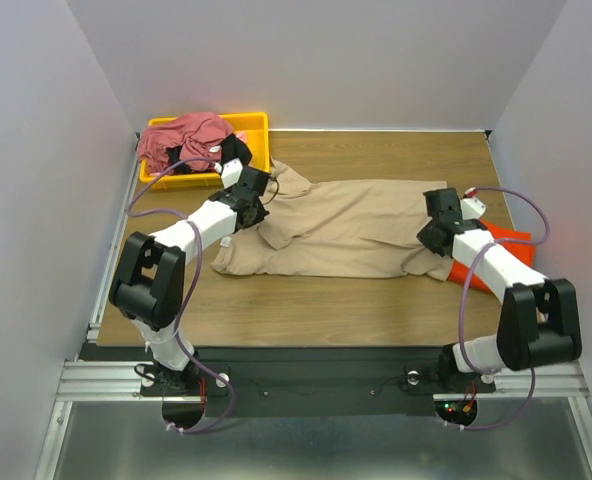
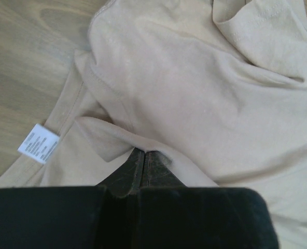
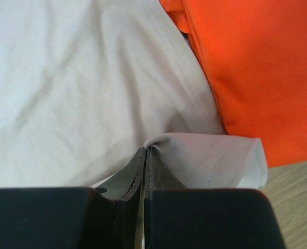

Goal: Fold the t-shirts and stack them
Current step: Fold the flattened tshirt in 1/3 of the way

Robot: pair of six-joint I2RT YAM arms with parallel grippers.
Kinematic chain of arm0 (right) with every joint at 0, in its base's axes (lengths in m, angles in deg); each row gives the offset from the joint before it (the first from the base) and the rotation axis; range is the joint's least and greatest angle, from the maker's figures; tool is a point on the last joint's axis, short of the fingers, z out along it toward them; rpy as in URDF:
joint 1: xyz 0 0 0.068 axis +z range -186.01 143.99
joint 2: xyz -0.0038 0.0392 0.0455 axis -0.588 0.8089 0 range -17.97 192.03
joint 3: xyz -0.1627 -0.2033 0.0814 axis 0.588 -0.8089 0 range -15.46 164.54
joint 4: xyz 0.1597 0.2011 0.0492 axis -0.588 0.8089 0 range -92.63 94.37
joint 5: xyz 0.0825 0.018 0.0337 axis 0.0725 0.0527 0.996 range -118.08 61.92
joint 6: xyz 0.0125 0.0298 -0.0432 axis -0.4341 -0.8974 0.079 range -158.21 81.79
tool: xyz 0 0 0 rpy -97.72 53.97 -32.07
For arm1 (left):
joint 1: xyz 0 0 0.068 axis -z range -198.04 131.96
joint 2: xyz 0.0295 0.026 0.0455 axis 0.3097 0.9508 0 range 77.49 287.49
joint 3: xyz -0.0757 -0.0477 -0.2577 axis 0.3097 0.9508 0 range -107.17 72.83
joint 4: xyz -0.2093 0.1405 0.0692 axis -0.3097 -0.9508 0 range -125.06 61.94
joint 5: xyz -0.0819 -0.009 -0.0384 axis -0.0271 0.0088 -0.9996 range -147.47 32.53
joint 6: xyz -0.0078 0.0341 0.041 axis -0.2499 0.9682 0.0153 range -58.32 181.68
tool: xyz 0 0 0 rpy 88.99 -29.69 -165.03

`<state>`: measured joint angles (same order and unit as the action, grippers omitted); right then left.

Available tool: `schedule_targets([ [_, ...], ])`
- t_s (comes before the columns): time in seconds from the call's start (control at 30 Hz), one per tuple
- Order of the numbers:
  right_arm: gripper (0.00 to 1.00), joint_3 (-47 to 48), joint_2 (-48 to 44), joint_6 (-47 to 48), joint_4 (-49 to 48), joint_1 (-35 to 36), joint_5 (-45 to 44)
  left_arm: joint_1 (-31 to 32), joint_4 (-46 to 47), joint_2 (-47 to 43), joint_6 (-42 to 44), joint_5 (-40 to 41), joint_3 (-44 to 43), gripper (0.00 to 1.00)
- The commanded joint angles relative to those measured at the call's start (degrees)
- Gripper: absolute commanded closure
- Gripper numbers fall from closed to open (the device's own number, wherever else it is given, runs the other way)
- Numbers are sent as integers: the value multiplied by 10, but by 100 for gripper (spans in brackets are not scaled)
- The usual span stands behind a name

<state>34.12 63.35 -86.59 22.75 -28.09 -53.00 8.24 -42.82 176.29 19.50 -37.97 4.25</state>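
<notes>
A tan t-shirt point(image 1: 356, 228) lies spread across the middle of the table. My left gripper point(image 1: 259, 205) is shut on a fold of it near its collar end, seen in the left wrist view point(image 2: 144, 151) beside the white label point(image 2: 38, 143). My right gripper point(image 1: 434, 240) is shut on its hemmed edge point(image 3: 205, 155) at the right end, jaws pinched together point(image 3: 145, 150). A bright orange-red t-shirt point(image 1: 501, 262) lies under my right arm; it also shows in the right wrist view point(image 3: 257, 67). A dusty rose-red t-shirt point(image 1: 181, 140) and a bit of black cloth point(image 1: 232, 149) sit in the bin.
A yellow plastic bin point(image 1: 259, 130) stands at the back left corner. White walls close in the table on the left, back and right. Bare wood point(image 1: 316, 305) shows in front of the tan shirt.
</notes>
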Motion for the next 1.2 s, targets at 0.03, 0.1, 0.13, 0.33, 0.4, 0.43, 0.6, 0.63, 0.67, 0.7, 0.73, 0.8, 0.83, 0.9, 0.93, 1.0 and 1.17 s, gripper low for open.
schedule_targets([
  [0.03,97,-25,-88,23,-27,1,13,0,25,-111,-19,13,57,100],
  [0.1,95,-30,-100,29,-27,1,23,0,31,-131,-19,7,72,100],
  [0.13,94,-30,-104,34,-27,1,23,0,38,-134,-19,7,73,100],
  [0.33,93,-11,-65,48,-26,0,16,0,26,-91,-10,18,33,100],
  [0.4,90,4,-34,49,-27,1,13,-1,21,-57,-9,19,7,100],
  [0.43,89,11,-21,55,-28,1,10,-2,18,-44,-8,19,-1,100],
  [0.6,46,67,79,80,-28,1,-31,-15,11,23,3,17,-83,35],
  [0.63,36,86,88,86,-28,0,-32,-16,9,37,8,16,-96,22],
  [0.67,24,94,93,100,-28,1,-19,-16,-5,40,14,17,-121,2],
  [0.7,15,100,96,108,-27,1,-8,-16,-11,40,17,18,-126,2],
  [0.73,1,104,94,112,-27,1,-1,-16,-12,29,17,18,-126,2],
  [0.8,0,101,77,113,-27,0,26,-16,-7,-3,15,15,-111,2],
  [0.83,0,97,69,113,-27,1,36,-16,-5,-16,15,13,-101,2],
  [0.9,0,79,52,114,-27,1,69,-15,6,-56,11,-3,-60,2],
  [0.93,0,72,41,116,-27,1,81,-15,6,-69,10,-11,-43,2],
  [1.0,0,47,10,122,-27,1,120,-13,15,-104,2,-35,10,2],
  [1.17,0,-4,-28,131,-32,1,182,-11,71,-153,-11,-49,124,2],
])
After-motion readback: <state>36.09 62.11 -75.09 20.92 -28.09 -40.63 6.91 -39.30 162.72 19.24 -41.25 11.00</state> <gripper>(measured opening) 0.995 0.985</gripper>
